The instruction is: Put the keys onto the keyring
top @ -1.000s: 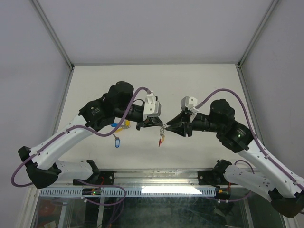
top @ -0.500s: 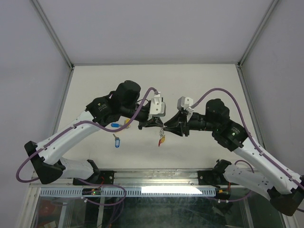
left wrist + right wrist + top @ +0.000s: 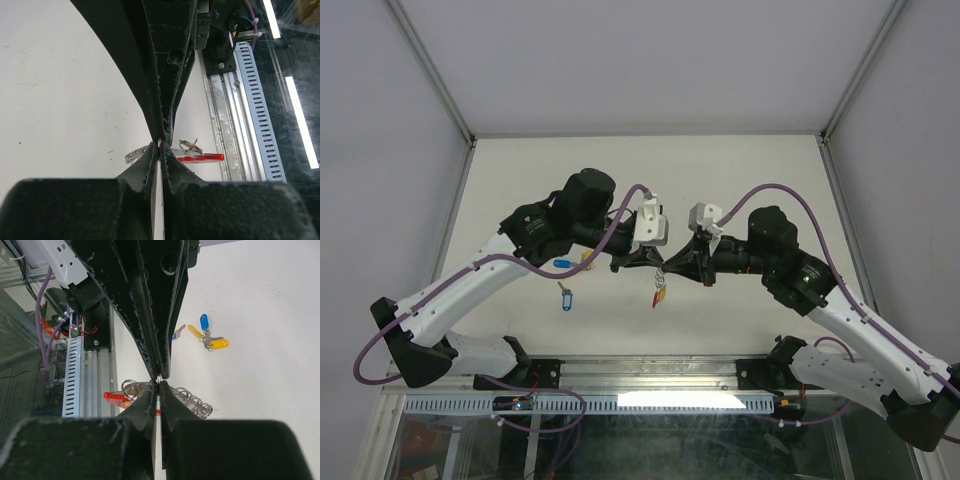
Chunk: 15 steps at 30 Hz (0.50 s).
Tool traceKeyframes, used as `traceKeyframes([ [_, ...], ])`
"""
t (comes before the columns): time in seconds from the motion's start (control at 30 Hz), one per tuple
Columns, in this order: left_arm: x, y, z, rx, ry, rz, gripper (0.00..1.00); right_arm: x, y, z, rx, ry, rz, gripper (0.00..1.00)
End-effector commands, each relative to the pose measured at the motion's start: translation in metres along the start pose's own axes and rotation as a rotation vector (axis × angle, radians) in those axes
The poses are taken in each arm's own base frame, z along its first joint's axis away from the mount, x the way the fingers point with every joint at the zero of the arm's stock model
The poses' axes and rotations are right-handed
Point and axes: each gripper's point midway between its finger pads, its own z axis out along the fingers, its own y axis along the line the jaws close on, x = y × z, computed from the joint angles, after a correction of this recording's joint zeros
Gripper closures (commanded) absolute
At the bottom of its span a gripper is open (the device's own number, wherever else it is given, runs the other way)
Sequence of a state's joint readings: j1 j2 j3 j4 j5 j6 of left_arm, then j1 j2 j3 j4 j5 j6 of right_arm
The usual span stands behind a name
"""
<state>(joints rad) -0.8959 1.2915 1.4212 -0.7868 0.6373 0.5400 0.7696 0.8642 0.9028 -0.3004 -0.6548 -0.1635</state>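
Note:
My left gripper [image 3: 653, 262] and right gripper [image 3: 671, 268] meet tip to tip above the table's middle. Both are shut on a thin metal ring of the keyring, seen in the left wrist view [image 3: 160, 143] and in the right wrist view [image 3: 159, 379]. The keyring's red key tag hangs below them, and it also shows in the left wrist view [image 3: 201, 158]. Its silvery chain [image 3: 196, 403] dangles beside it. A cluster of blue and yellow tagged keys [image 3: 574, 263] lies on the table to the left and also shows in the right wrist view [image 3: 207, 335]. One blue key [image 3: 566, 298] lies apart.
The white table [image 3: 750, 180] is fenced by metal posts at its back corners [image 3: 470, 135]. A slotted metal rail [image 3: 650, 400] and the arm bases run along the near edge. The left arm's purple cable [image 3: 610, 215] loops above the keys.
The left arm has swung its elbow right and raised it. The right gripper has edged left. The two grippers now press closer together, with the keyring still hanging between them.

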Motion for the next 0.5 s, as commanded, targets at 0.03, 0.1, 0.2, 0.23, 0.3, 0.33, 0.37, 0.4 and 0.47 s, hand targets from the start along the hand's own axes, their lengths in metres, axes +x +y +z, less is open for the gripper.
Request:
traceKeyframes([
  [0.03,-0.044,-0.003,-0.014,-0.001,-0.131,0.102,0.89,-0.033,0.002,-0.003,0.004,-0.133,-0.076,1.0],
  [0.1,-0.056,-0.004,-0.021,-0.025,-0.179,0.121,0.73,-0.039,0.001,-0.006,0.023,-0.175,-0.105,1.0],
  [0.2,-0.073,-0.007,-0.034,-0.073,-0.267,0.139,0.67,-0.047,0.002,-0.016,0.056,-0.253,-0.204,1.0],
  [0.23,-0.078,-0.007,-0.037,-0.086,-0.298,0.141,0.67,-0.049,0.002,-0.018,0.067,-0.28,-0.246,1.0],
  [0.3,-0.088,-0.012,-0.045,-0.104,-0.361,0.146,0.67,-0.053,0.005,-0.025,0.082,-0.341,-0.347,1.0],
  [0.33,-0.093,-0.014,-0.049,-0.109,-0.389,0.148,0.67,-0.054,0.007,-0.028,0.088,-0.37,-0.399,1.0],
  [0.37,-0.095,-0.016,-0.051,-0.111,-0.409,0.147,0.67,-0.055,0.01,-0.03,0.083,-0.392,-0.459,1.0],
  [0.4,-0.098,-0.018,-0.053,-0.109,-0.428,0.147,0.67,-0.054,0.013,-0.031,0.074,-0.409,-0.521,1.0],
  [0.47,-0.102,-0.022,-0.056,-0.103,-0.457,0.145,0.67,-0.056,0.019,-0.034,0.06,-0.452,-0.601,1.0],
])
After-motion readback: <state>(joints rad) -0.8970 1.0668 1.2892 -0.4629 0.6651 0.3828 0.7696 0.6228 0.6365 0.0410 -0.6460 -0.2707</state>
